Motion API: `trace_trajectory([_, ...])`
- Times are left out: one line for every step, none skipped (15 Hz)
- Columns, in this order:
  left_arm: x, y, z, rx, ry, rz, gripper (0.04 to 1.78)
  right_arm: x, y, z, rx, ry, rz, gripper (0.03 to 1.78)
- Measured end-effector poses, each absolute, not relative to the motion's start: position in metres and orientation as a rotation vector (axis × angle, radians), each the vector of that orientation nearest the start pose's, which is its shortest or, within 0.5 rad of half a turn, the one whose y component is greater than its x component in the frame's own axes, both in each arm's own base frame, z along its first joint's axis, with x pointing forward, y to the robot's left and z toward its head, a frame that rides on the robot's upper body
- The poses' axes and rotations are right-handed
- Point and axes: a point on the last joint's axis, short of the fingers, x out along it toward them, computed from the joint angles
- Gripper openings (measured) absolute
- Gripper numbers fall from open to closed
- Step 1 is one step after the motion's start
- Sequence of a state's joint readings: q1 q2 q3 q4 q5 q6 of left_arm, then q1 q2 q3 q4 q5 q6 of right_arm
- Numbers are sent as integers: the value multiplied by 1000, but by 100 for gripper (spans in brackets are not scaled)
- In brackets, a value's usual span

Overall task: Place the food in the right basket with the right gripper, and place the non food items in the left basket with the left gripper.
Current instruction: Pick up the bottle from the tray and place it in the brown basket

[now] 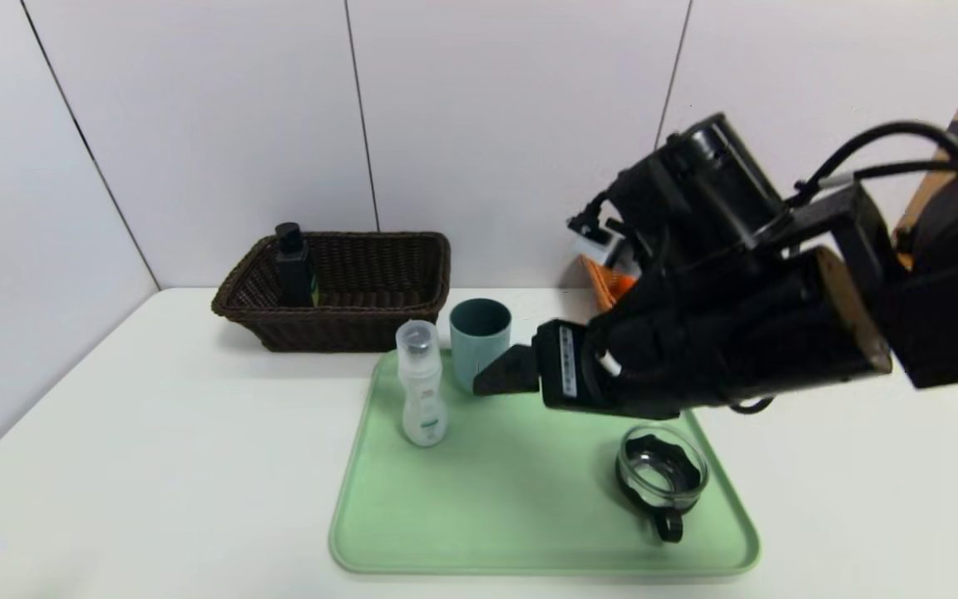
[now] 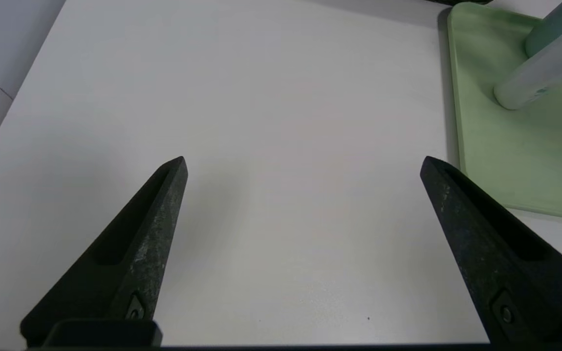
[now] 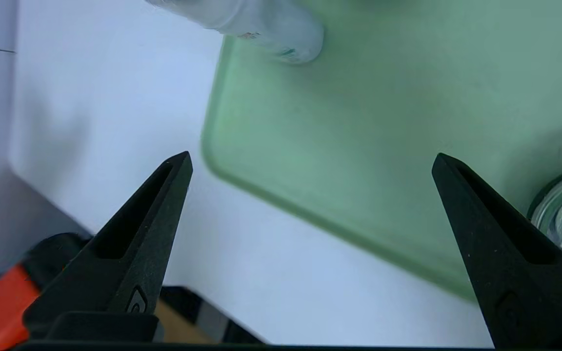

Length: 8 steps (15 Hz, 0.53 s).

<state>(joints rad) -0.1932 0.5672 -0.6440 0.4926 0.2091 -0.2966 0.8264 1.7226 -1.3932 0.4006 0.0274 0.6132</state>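
The right end effector [image 1: 502, 372] hangs over the near part of the green tray [image 1: 529, 532], its fingers spread wide with nothing between them, as the right wrist view shows. No fruit is left on the tray, and the light orange-tan basket [image 1: 599, 283], by the far edge of the desk behind the right arm, is mostly hidden, so I cannot tell what lies in it. What remains looks like work for the other arm. The left end effector [image 2: 303, 165] is also spread and empty, low over bare desk [image 2: 281, 97] toward the near left corner, with the tray's edge just to its side. On the tray stand the small clear bottle [image 1: 422, 387], upright, and the teal cup [image 1: 480, 339] just behind it, both on the tray's far left part. The clear dish [image 1: 662, 476] with its black insert sits near the tray's right edge, its handle pointing toward the near edge of the desk. The black bottle [image 1: 293, 266] already stands in the dark brown basket [image 1: 379, 291], toward the far left of the desk. The clear bottle appears the closest item to the left arm: it lies ahead of the left end effector, toward the tray, its long axis vertical, so a sideways grasp around its body seems the likely move, once the right arm clears the space over the tray.
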Motion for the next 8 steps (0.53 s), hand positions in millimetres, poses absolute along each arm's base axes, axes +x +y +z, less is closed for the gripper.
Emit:
trace_trajectory([8,3,208,-210,403,75,169,204,234,230,206,839,580,169])
trace_trajectory([7,3,208,-210,399,76,169,198,237,221,170,773,594,169])
trace_trajectory([6,4,207,-210,399,75,169,192,240,212,141,700,606,169])
trace_trajectory([5,4,207,-211,398,75,169,188,242,207,135,638,615,169])
trace_trajectory([5,4,206,-211,397,75,169,184,245,202,141,577,623,169])
trace_trajectory([5,4,206,-211,397,75,169,180,249,195,155,529,636,169])
trace_trajectory([5,4,206,-211,397,75,169,177,254,191,170,492,652,169])
trace_trajectory([5,4,206,-210,397,76,169,175,259,185,175,453,672,169])
